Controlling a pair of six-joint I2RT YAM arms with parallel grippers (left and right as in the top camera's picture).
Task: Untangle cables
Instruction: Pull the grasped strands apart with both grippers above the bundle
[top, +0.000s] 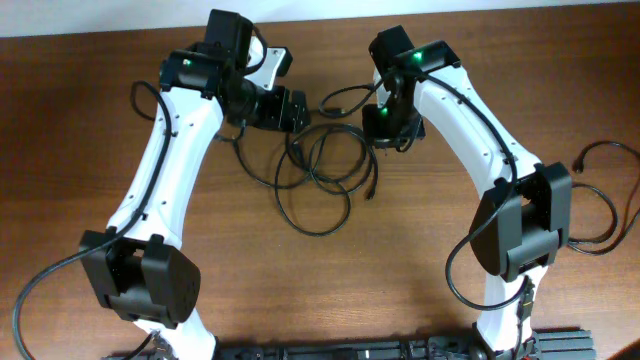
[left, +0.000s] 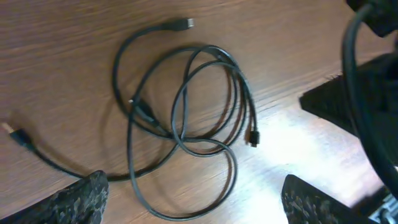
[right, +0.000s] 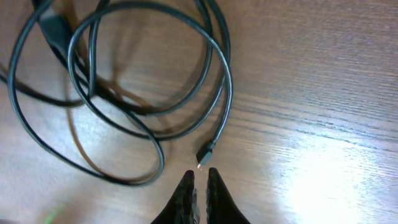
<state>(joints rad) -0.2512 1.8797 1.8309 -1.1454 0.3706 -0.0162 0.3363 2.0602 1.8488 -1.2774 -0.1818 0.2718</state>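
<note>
The cables lie as a loose tangle of thin black loops on the wooden table between my two arms. In the left wrist view the cables spread out below the wide-open, empty left gripper; plug ends show at the top, the right and the far left. In the overhead view my left gripper is at the tangle's upper left. My right gripper is at its upper right. In the right wrist view the right gripper is shut and empty, with a small plug just beyond its tips.
Another thin black cord curls at the table's right edge beside the right arm's base. The left arm's base is at the lower left. Parts of the right arm show at the right of the left wrist view.
</note>
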